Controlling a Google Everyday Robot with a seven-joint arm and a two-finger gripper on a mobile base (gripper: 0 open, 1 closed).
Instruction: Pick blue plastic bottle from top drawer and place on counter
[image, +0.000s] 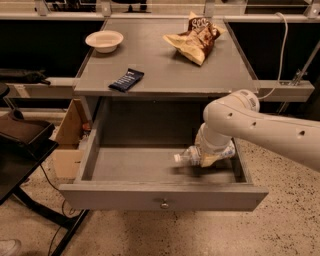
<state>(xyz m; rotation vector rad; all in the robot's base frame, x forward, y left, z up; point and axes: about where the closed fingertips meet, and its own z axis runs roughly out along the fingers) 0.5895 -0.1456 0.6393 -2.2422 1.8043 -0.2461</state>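
Note:
The top drawer (125, 195) is pulled open below the counter (165, 65). The blue plastic bottle (188, 156), clear with a white cap pointing left, lies sideways at the drawer's right side, a little above the drawer floor. My gripper (210, 159) reaches down into the drawer from the right and is shut on the bottle's label end. The white arm hides the middle of the bottle. The drawer's round knob (163, 204) is at the middle of the front panel.
On the counter are a white bowl (104, 40) at the back left, a crumpled chip bag (196, 39) at the back right and a dark blue snack bar (126, 80) near the front edge. A cardboard box (67, 137) and a black stand (20, 145) are to the left.

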